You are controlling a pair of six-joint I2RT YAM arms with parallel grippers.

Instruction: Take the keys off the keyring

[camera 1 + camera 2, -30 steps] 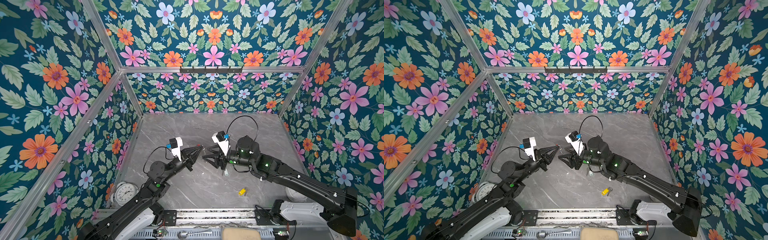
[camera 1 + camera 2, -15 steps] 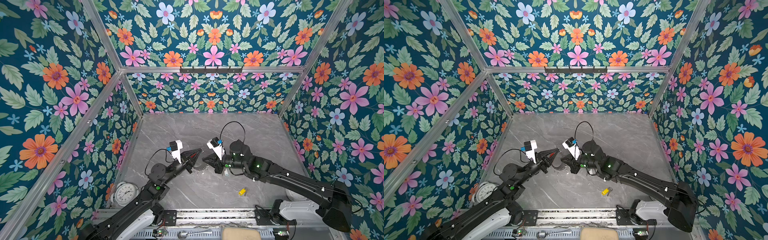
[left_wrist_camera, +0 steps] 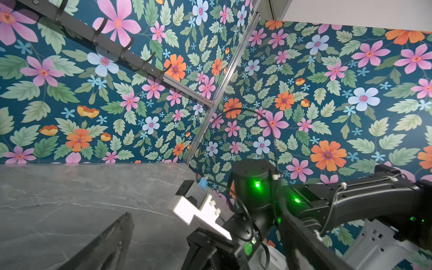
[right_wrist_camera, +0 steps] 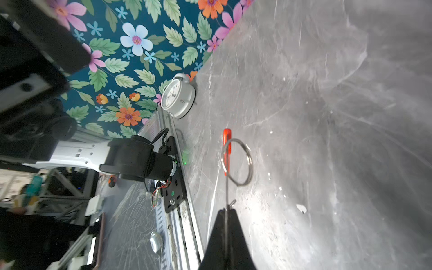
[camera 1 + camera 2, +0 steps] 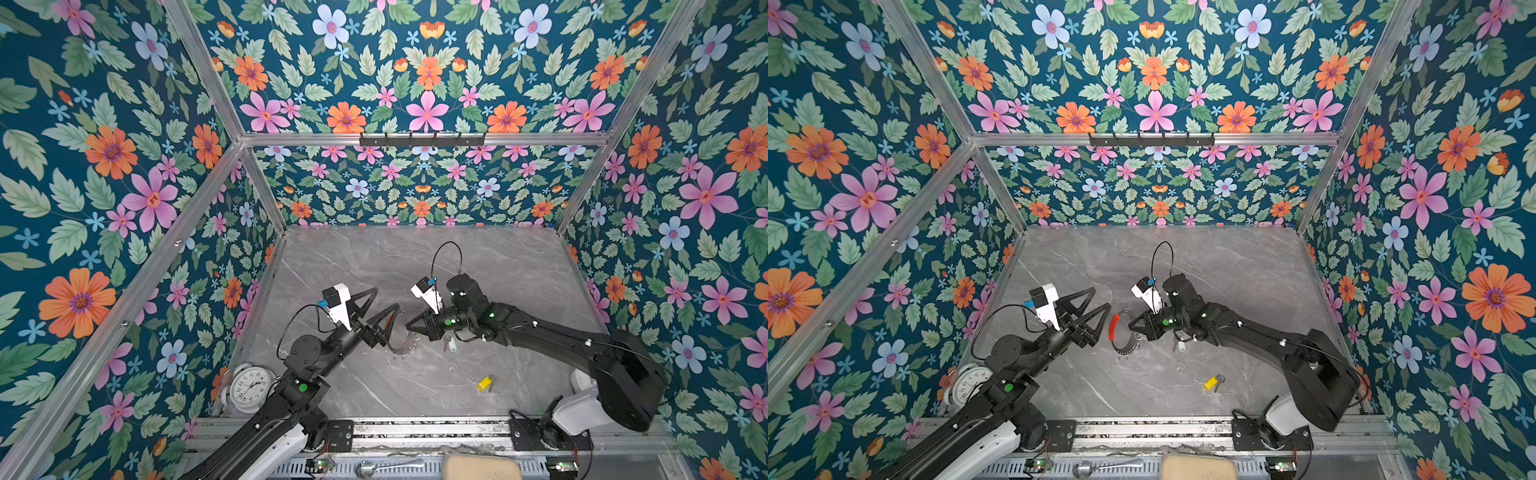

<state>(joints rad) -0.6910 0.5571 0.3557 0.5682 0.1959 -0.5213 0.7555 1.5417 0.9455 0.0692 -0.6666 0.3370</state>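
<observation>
While my right tool (image 5: pixel 1132 326) is pressed together on the thin wire of the keyring (image 5: pixel 1114 326), pinching the hoop by its right edge just below the middle of both top views, my left tool (image 5: pixel 1101 299) stands spread wide just to the left of it and grips nothing. In the right wrist view the wire runs straight out of my closed tips toward the red sleeve (image 4: pixel 227 145), so the pinch looks firm to me. The key with the yellow tag (image 5: pixel 1212 382) lies free on the desk (image 5: pixel 1100 257) toward the lower right, well apart from the hoop, and I judge the job all but done. The key with the pale tag (image 5: pixel 1180 345) sits just under my right tool, to the right of the hoop. It is loose too. I take the step in hand to be passing the ring from my left tool to my right. Next, I judge, my right tool needs to open and let the keyring go. The wire is thin, so a sloppy pinch could let it twist away.
</observation>
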